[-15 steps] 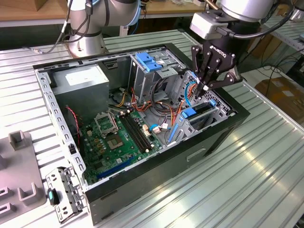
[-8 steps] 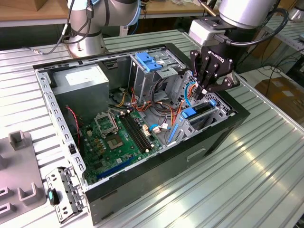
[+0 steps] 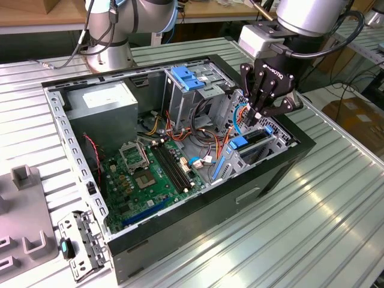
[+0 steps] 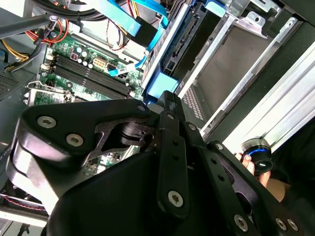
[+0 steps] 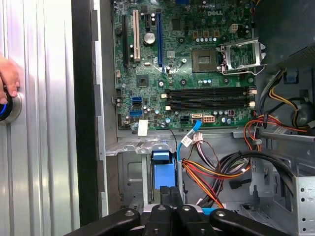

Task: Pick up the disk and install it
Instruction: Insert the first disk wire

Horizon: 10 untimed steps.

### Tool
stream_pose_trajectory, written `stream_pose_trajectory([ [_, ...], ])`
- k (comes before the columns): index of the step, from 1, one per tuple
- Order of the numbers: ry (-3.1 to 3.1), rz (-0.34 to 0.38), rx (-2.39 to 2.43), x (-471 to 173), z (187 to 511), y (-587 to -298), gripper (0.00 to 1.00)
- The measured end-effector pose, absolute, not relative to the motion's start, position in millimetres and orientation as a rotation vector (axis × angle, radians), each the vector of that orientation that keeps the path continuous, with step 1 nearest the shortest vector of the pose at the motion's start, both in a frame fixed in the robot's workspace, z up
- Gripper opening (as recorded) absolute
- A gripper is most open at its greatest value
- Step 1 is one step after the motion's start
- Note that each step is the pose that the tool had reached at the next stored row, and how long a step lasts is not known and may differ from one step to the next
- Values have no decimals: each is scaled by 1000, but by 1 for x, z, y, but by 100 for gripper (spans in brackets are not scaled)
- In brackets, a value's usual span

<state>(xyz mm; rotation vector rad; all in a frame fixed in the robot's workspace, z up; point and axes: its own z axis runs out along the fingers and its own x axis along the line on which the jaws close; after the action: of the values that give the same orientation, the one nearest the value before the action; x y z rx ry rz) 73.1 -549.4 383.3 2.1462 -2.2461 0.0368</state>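
The gripper [image 3: 255, 116] reaches down into the open computer case [image 3: 180, 240], over the drive cage [image 3: 277, 146] at the exterior view's right. Both wrist views show its two black fingers drawn together with no gap between them. They clasp nothing, and their tips [image 4: 166, 96] hover clear of the blue plastic end of the disk [image 4: 183, 42].

The disk stands on edge inside the cage, next to the green motherboard [image 3: 150, 171]. What can be seen of it is a dark narrow edge with a connector strip, a blue rail along its side and the blue end piece [image 5: 163, 171] just ahead of the fingertips. The cage walls cover its flat face and label. I cannot tell how far down it sits.

The gripper's own body blocks much of the second wrist view. A person's hand [image 5: 7, 78], cut off by the frame edge, rests on a blue-ringed round button [image 4: 258, 152] on the ribbed metal table [image 3: 336, 204].
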Motion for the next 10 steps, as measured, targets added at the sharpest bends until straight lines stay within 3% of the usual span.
stream_pose_trajectory([
  [10,-2246,37,2146,82,383,-549,11],
])
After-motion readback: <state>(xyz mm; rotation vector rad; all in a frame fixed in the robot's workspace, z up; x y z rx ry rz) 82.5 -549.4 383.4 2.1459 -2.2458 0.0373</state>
